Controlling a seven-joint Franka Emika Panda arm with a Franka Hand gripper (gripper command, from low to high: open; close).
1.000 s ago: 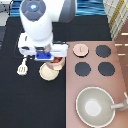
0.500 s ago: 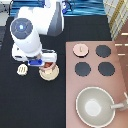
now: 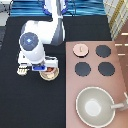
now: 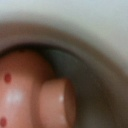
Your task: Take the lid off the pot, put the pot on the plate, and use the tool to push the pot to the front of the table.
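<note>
The pink pot [image 3: 51,73] sits on the cream plate [image 3: 54,78] on the black table [image 3: 20,105], left of the stove. My gripper [image 3: 41,69] hangs low over the pot's left side, and the arm hides part of pot and plate. Up close in the wrist view are the pot [image 4: 22,85] with red spots, one of its side tabs, and the plate's rim [image 4: 95,35]. The pinkish-tan lid [image 3: 80,48] lies apart on the stove's top-left corner. Just left of the gripper, the white tool [image 3: 21,71] lies on the table.
The pinkish-brown stove [image 3: 120,65] fills the exterior view's right, with black burners [image 3: 104,51]. A large grey-beige sink [image 3: 95,105] with a tap is at its bottom. The robot's arm reaches down from the top.
The hand has swung to the exterior view's left and come down toward the bottom, now low over the pot and plate. The pot has moved with the hand; plate, lid and tool stay in place.
</note>
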